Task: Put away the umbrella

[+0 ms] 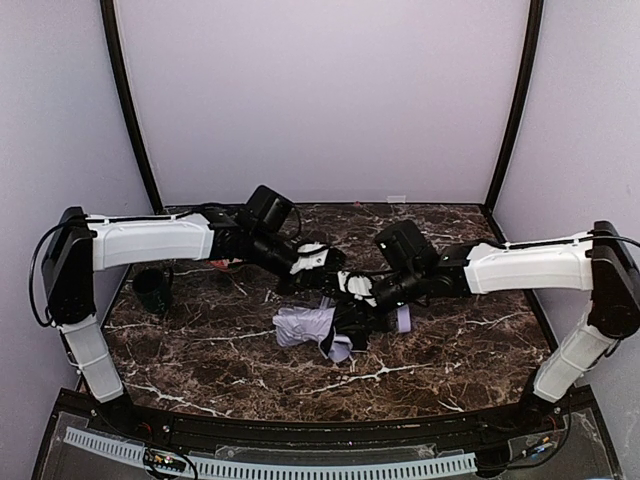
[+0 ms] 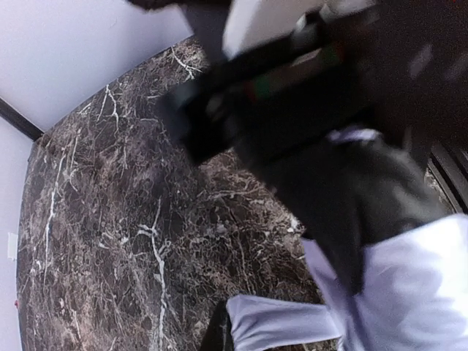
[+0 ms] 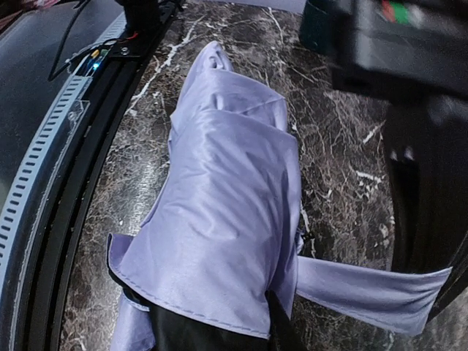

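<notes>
The umbrella (image 1: 308, 325) is held up, folded, above the table's middle, pale lavender fabric over a black underside, with its lavender handle (image 1: 403, 320) to the right. In the right wrist view its bunched fabric (image 3: 227, 197) fills the centre of the frame and covers my jaws. My right gripper (image 1: 352, 300) holds up the bundle and looks shut on it. A lavender strap (image 3: 373, 289) runs from the bundle toward my left gripper (image 1: 322, 268). It also shows in the left wrist view (image 2: 285, 322), its end beside a dark fingertip (image 2: 216, 333), seemingly pinched.
A dark green cup (image 1: 152, 290) stands at the left of the marble table (image 1: 450, 350). A small red item (image 1: 222, 264) peeks out behind the left arm. The black rail (image 3: 66, 131) runs along the near edge. Both forearms crowd over the umbrella.
</notes>
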You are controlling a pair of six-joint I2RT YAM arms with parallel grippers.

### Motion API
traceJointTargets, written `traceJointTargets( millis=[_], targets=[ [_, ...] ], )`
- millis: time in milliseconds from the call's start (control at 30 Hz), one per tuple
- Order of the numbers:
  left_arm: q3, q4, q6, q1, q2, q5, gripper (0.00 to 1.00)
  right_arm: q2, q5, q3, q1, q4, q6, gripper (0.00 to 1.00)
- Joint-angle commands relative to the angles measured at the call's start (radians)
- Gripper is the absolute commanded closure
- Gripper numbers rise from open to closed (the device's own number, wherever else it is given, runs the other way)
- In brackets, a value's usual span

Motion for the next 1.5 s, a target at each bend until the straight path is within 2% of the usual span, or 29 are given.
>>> traceJointTargets(
  millis=[0,100,233,333,533,633,800,967,1033,1133,1267,1467],
  targets=[
    [-0.112,0.390,-0.082,-0.037,-0.206,-0.055,1.00,0.129,-0.030,-0.046,-0.042,-0.024,0.207,1.00],
    [-0.267,0.519,-0.136,-0.048,-0.289,-0.032,1.00,0.182,0.021,-0.058,-0.092,0.030,0.287,1.00],
    [-0.356,0.499,-0.145,-0.074,-0.322,-0.060,1.00,0.258,0.043,-0.041,-0.114,0.077,0.354,1.00],
    [-0.439,0.552,-0.131,-0.115,-0.337,-0.100,1.00,0.306,0.062,-0.028,-0.119,0.122,0.396,1.00],
    [-0.508,0.566,-0.076,-0.167,-0.358,-0.080,1.00,0.375,0.088,0.004,-0.137,0.142,0.459,0.99],
    [-0.506,0.495,-0.012,-0.221,-0.343,-0.144,1.00,0.406,0.099,0.027,-0.151,0.139,0.512,0.97],
    [-0.503,0.484,0.090,-0.313,-0.260,-0.189,1.00,0.469,0.103,0.053,-0.176,0.182,0.623,0.94],
    [-0.531,0.352,0.134,-0.350,-0.223,-0.194,1.00,0.435,0.106,0.014,-0.188,0.235,0.676,0.80],
    [-0.583,0.359,0.159,-0.379,-0.208,-0.242,1.00,0.421,0.087,-0.011,-0.188,0.285,0.705,0.76],
    [-0.611,0.386,0.114,-0.405,-0.169,-0.314,1.00,0.412,0.062,-0.035,-0.186,0.346,0.728,0.65],
    [-0.642,0.393,0.154,-0.414,-0.163,-0.378,1.00,0.347,0.052,-0.056,-0.186,0.329,0.680,0.53],
    [-0.680,0.414,0.199,-0.449,-0.151,-0.505,1.00,0.250,-0.023,-0.052,-0.185,0.258,0.604,0.45]
  ],
)
